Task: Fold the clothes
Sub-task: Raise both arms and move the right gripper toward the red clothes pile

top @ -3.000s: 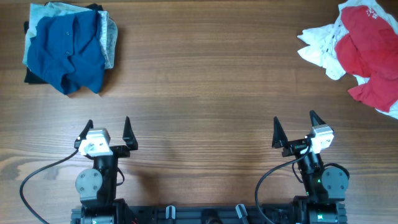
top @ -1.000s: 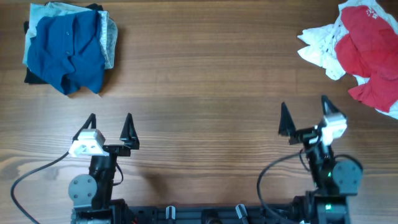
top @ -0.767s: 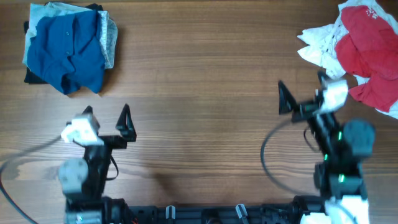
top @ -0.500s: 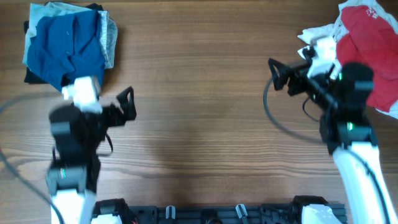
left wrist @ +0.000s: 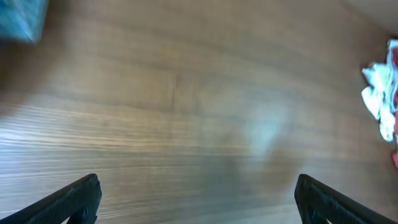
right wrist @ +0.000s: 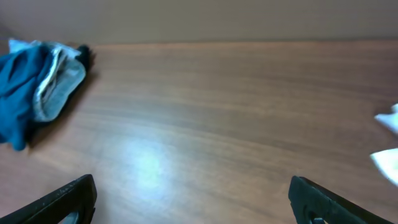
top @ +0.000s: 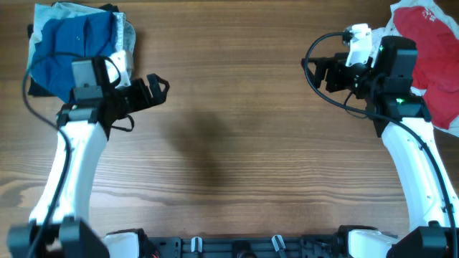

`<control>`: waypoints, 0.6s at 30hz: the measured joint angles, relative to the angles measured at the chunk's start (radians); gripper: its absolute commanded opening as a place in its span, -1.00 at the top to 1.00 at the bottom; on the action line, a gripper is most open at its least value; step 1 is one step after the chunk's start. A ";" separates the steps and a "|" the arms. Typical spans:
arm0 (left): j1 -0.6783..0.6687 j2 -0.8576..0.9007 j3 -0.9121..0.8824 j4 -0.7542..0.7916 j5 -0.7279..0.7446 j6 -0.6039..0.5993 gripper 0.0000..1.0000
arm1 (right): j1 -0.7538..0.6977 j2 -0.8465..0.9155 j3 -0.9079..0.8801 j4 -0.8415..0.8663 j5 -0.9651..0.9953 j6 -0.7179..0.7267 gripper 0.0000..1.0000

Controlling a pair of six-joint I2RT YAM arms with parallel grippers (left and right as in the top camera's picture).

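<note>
A folded pile with a blue shirt on top (top: 61,43) lies at the back left of the wooden table (top: 229,143). A crumpled heap of red and white clothes (top: 430,43) lies at the back right. My left gripper (top: 153,89) is open and empty, held above the table just right of the blue pile, pointing toward the middle. My right gripper (top: 314,72) is open and empty, just left of the red heap, also pointing inward. The left wrist view shows open fingers (left wrist: 198,190) over bare wood. The right wrist view shows open fingers (right wrist: 193,190) over bare wood.
The left wrist view catches a blue corner (left wrist: 22,15) at top left and the white and red heap (left wrist: 382,99) at the right edge. The right wrist view shows the blue pile (right wrist: 31,87) far left and white cloth (right wrist: 388,143) at the right edge.
Both arms have swung from the front edge toward the back, the left toward the blue pile, the right toward the red heap. Both grippers stayed open.
</note>
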 measured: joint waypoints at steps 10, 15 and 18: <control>-0.127 0.064 0.013 0.073 0.034 -0.002 -1.00 | -0.337 0.010 0.014 0.052 0.084 0.070 -0.81; -0.306 0.064 0.032 0.111 -0.127 -0.002 -1.00 | -0.538 0.056 0.027 0.087 0.235 0.118 -0.91; -0.389 0.064 0.034 0.132 -0.203 -0.002 -1.00 | -0.605 0.109 0.027 0.112 0.320 0.138 -0.97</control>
